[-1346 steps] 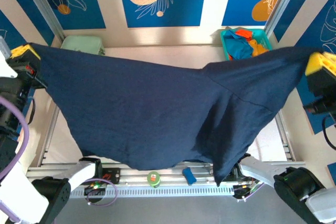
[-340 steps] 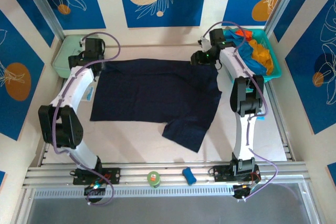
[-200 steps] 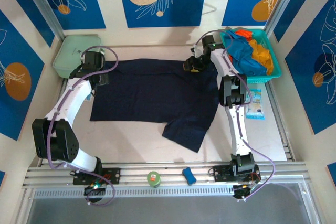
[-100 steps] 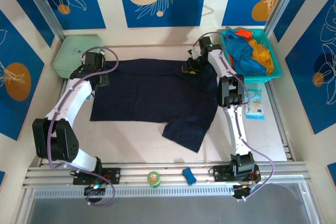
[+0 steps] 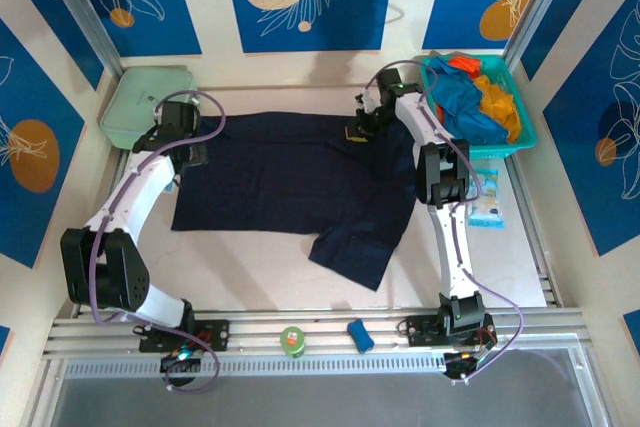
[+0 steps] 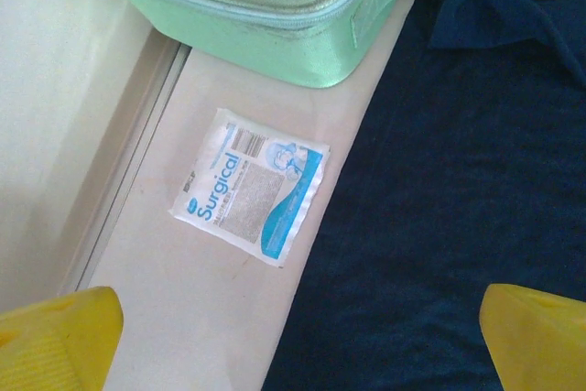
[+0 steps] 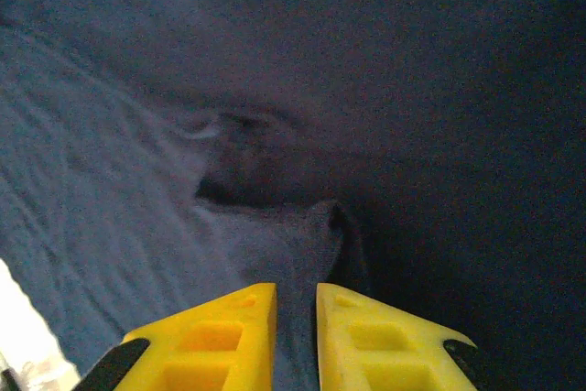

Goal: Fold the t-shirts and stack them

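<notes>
- so, the navy t-shirt (image 5: 290,182) lies spread nearly flat across the middle of the bench (image 5: 250,267), with one sleeve (image 5: 358,252) trailing toward the near side.
- the right end effector (image 5: 360,129) is down on the shirt's far edge. in its wrist view the fingers (image 7: 220,327) stand almost together with navy cloth seen beyond the slit, so it reads as no pinch on the shirt yet.
- the left end effector (image 6: 298,309) is spread fully wide and holds nothing, hanging over the shirt's left edge.
- risk: the pinch is still to come, and the puckered cloth lies beyond the fingertips. it may slip out on a lift, or catch two layers and drag the whole far edge.
- risk: neither side is held yet, and a pull on one side only would likely skew and wrinkle the cloth.
- risk: a surgical packet (image 6: 252,185) lies just beside the shirt's left edge, and a low grab there could take it along with the cloth.
- room: the green box (image 6: 265,6) crowds the far left corner. the teal basket (image 5: 527,117), holding the bright blue shirt (image 5: 455,97), orange shirt (image 5: 497,97) and red shirt (image 5: 462,64), sits close by the right arm, so far-side swings are tight.
- room: bare bench lies on the near side of the shirt, probably the safer direction for a fold.
</notes>
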### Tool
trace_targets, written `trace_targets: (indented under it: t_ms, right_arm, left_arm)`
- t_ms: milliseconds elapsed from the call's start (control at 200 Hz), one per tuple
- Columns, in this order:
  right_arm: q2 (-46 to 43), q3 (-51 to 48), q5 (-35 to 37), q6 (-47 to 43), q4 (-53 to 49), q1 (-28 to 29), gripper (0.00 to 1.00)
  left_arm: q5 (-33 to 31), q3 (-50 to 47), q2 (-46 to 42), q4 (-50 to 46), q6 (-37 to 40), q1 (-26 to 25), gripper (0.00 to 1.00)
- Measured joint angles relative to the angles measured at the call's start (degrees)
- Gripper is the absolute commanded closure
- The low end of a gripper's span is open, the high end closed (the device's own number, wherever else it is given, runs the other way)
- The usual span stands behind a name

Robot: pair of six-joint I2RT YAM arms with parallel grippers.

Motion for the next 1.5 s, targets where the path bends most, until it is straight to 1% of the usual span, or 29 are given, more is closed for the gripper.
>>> trace_targets:
  t_ms: [195, 400, 505, 670, 775, 916, 1186, 1346, 1426, 1496]
  right_arm:
    - [-5.79, -11.08, -0.7, 3.41, 4.09, 2.71, 0.8]
    - [-9.27, -19.37, -0.48, 6.34, 6.93, 4.61, 0.79]
    - [-11.3, -21.2, -0.22, 7.37, 7.67, 4.42, 0.78]
    - [-15.89, -22.23, -0.59, 8.66, 9.16, 3.06, 0.72]
    - [-18.03, -22.21, -1.16, 9.29, 10.82, 2.45, 0.72]
    - [-16.55, -21.35, -1.7, 10.14, 11.56, 2.25, 0.74]
    - [-8.55, -21.27, -1.99, 11.47, 12.55, 3.32, 0.77]
    - [-9.92, -27.3, -1.99, 11.5, 14.19, 3.3, 0.77]
    - [-13.03, -32.09, -2.32, 11.61, 15.72, 2.69, 0.75]
    - [-16.9, -35.95, -2.19, 11.72, 15.98, 1.68, 0.74]
  left_arm:
    - [0.24, -1.25, -0.02, 0.02, -0.02, 0.0, 0.0]
    - [0.46, -1.51, -0.02, 0.11, 0.0, 0.0, 0.01]
    - [0.46, -1.57, -0.02, 0.2, 0.02, 0.0, 0.01]
    - [0.44, -1.84, -0.24, 0.26, 0.0, 0.0, 0.01]
    - [0.44, -2.4, -0.81, 0.28, 0.0, 0.0, 0.0]
    - [0.44, -3.06, -2.51, 0.22, -0.7, 0.0, 0.01]
    - [0.33, -5.22, -10.4, -2.16, -3.32, 0.2, 0.01]
    - [0.39, -7.06, -15.19, -6.08, -5.25, 1.16, 0.01]
    - [0.68, -8.04, -16.41, -8.5, -7.23, 2.19, 0.0]
    - [2.1, -9.33, -17.0, -10.36, -9.14, 3.52, 0.02]
